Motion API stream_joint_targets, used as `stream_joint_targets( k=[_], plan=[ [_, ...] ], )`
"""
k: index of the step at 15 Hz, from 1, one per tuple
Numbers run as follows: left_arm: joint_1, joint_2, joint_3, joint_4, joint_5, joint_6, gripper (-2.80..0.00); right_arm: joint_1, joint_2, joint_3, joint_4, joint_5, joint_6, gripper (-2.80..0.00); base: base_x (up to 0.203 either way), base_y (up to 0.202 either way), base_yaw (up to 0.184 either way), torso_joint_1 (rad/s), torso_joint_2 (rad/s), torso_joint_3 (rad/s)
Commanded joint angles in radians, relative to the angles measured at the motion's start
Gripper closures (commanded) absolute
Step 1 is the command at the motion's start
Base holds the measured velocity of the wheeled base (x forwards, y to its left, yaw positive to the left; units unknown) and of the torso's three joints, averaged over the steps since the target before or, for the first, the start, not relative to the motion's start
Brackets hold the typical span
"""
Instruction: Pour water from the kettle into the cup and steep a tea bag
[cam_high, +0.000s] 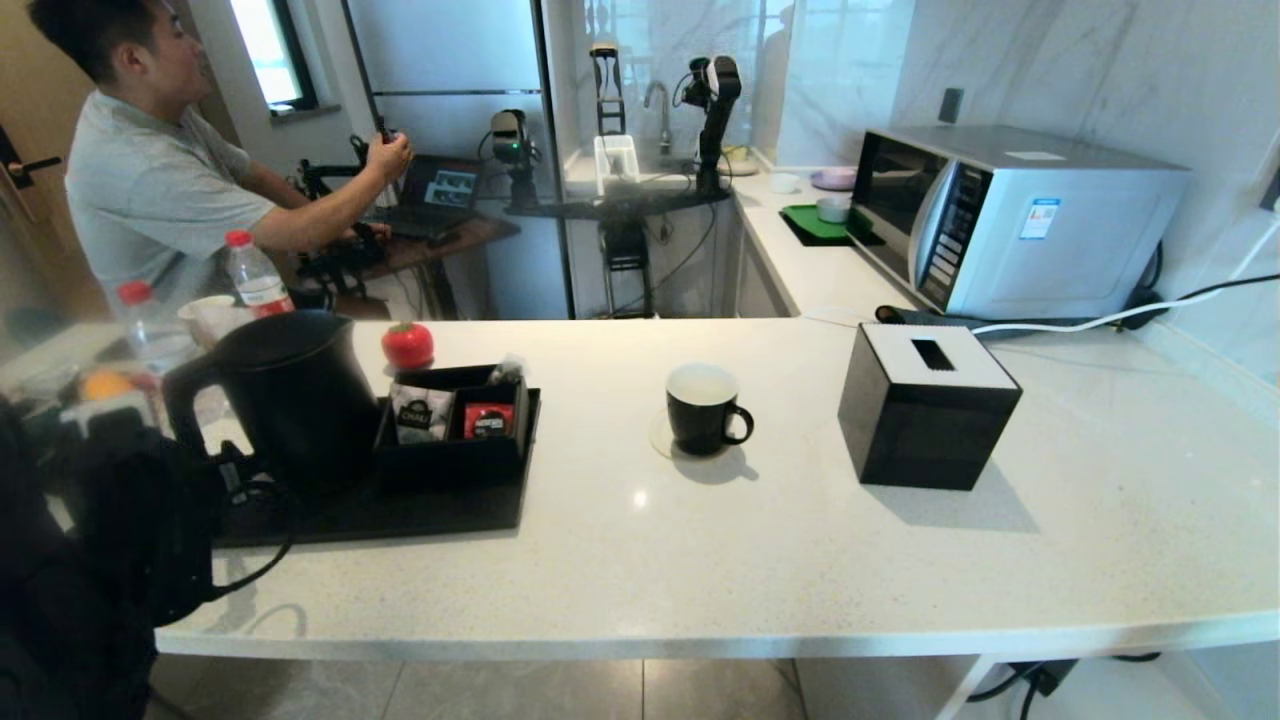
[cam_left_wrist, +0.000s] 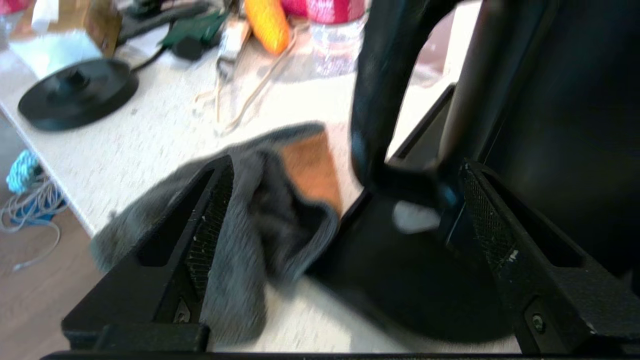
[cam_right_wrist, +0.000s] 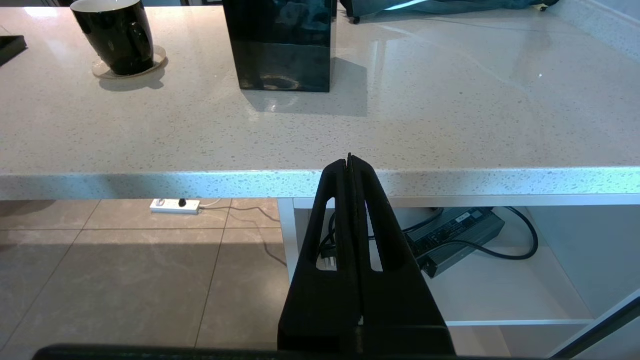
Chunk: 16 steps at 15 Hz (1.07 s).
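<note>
Kettle, matte black with a wide round mouth and a big loop handle, stands on a flat black tray at the left end of the tabletop. A black compartment box sits on the same tray just beside it, holding a white sachet and a red sachet. The cup, black with a white inside, rests on a pale coaster near the middle of the tabletop, its ear handle turned toward a black cube-shaped tissue box with a white top, which stands apart from it on the right.

The tabletop is a pale speckled stone slab with a rounded front edge, running back into an L along a marbled wall where a silver microwave stands. Grey floor tiles show beneath. Behind the counter a man in a grey shirt sits at a laptop, with water bottles and a red tomato-shaped object near the kettle.

The left gripper hangs at the tray's edge with its fingers spread wide on either side of the foot of the kettle's handle, a grey cloth lying under it. The right gripper is parked just beyond the tabletop's front edge, a little above its height, fingers pressed together.
</note>
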Motion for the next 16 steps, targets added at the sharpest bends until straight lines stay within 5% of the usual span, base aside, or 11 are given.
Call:
stream_joint_targets(
  k=[1, 16],
  plan=[
    [0.002, 0.032, -0.046, -0.048, 0.004, 0.012, -2.8, 0.0, 0.001, 0.0, 0.0, 0.0, -0.001, 0.0, 0.0, 0.0, 0.0, 0.0, 0.0, 0.0],
    [0.043, 0.114, -0.186, -0.048, 0.002, 0.083, -2.8, 0.0, 0.001, 0.0, 0.0, 0.0, -0.001, 0.0, 0.0, 0.0, 0.0, 0.0, 0.0, 0.0]
  ],
)
